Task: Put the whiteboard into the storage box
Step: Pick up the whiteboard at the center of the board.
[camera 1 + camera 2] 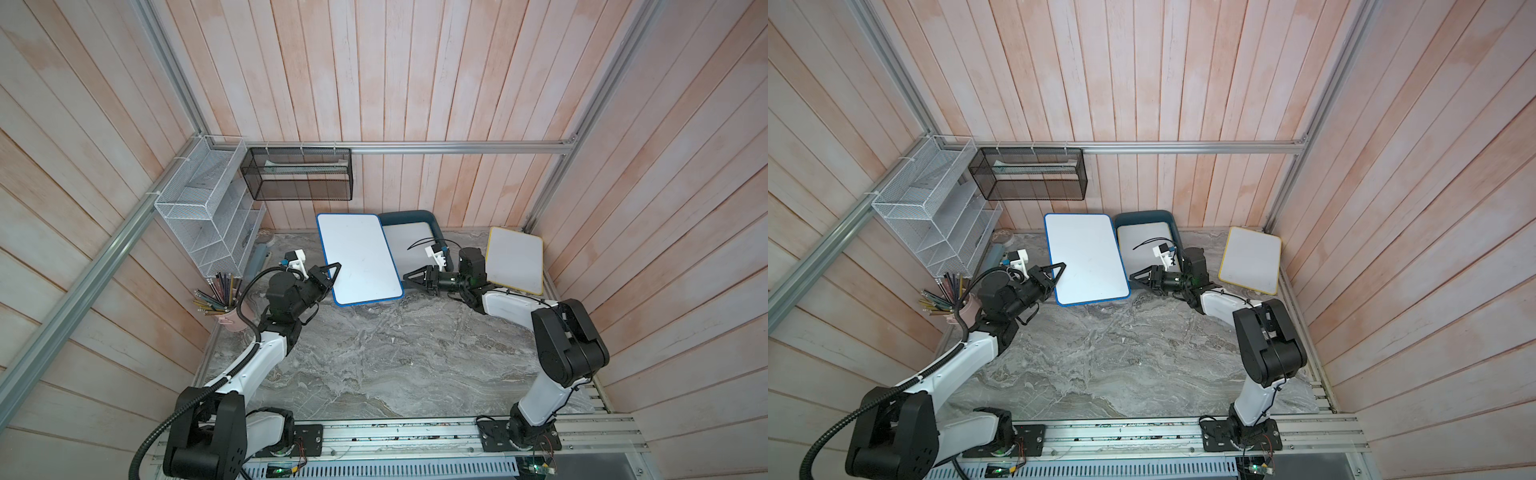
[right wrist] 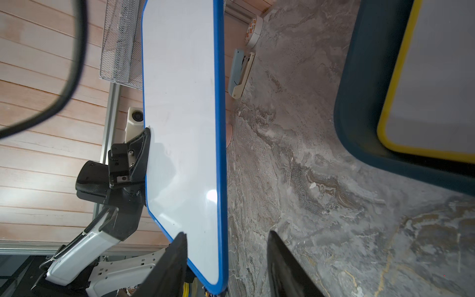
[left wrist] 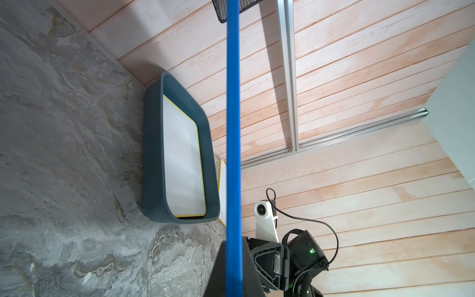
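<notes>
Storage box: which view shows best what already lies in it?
The left wrist view: the storage box shows whole, with a yellow-framed whiteboard lying flat inside. In both top views the right arm covers its near end. The right wrist view catches only one corner.

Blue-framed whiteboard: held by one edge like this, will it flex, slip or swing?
Probably stiff: pinched by the left gripper on one long edge only, the blue-framed whiteboard looks flat, with no sag. Its glossy face shows glare in the right wrist view, so it may pivot in that narrow pinch. Likely light: one small grip holds it off the table.
</notes>
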Controlling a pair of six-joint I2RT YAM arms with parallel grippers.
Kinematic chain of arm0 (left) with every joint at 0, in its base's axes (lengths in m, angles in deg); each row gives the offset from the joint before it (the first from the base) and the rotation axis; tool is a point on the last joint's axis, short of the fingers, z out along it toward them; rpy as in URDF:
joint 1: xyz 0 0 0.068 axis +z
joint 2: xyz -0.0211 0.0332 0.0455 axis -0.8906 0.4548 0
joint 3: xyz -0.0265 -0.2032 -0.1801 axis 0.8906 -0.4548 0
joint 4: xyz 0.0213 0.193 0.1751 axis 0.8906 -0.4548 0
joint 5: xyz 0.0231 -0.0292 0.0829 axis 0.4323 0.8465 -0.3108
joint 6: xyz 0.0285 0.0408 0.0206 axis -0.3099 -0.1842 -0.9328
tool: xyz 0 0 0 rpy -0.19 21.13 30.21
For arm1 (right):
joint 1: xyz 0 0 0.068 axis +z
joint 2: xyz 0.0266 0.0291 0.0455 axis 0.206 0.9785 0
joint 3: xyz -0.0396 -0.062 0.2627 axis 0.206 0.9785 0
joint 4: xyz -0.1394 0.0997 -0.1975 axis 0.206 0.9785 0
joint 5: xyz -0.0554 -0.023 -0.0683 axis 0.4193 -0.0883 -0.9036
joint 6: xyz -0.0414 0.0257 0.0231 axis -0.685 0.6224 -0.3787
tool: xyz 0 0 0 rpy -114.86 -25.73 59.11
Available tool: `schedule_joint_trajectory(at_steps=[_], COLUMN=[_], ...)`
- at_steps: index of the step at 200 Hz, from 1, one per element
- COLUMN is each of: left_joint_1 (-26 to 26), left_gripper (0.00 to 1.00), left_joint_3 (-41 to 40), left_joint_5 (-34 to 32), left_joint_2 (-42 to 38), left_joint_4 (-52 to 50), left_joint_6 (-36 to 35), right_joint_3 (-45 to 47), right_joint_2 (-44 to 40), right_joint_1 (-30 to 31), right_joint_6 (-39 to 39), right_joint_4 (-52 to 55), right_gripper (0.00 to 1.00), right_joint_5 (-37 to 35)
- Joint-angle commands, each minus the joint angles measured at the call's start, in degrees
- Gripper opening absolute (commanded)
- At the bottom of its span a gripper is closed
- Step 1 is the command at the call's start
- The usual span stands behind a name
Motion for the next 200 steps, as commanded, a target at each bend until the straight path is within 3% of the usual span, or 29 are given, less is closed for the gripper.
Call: schedule_joint_trajectory(at_steps=[1, 70, 126, 200], left_joint_1=[-1.56, -3.96, -4.57, -6.99], left_gripper=[0.00, 0.00, 0.00, 0.00], left_joint_3=[2.57, 5.72, 7.00, 10.26], left_joint_5=[-1.23, 0.26, -1.49, -1.53], left_joint_2=[2.33, 12.67, 15.17, 20.01], left_joint_4=[11.84, 23.41, 26.26, 28.22], left_joint_6=[2.37, 8.88, 10.44, 11.57], right_joint_3=[-1.64, -0.11, 4.23, 5.75], right_joint_2=[-1.88, -3.69, -5.93, -5.22], right_joint_1=[-0.80, -2.84, -6.82, -5.84], right_joint_6=[-0.28, -0.88, -2.00, 5.48], right_joint_4=[0.44, 1.47, 2.14, -9.36], right_gripper=[0.51, 0.44, 0.43, 0.41], right_joint_5=[0.59, 0.90, -0.38, 1.09])
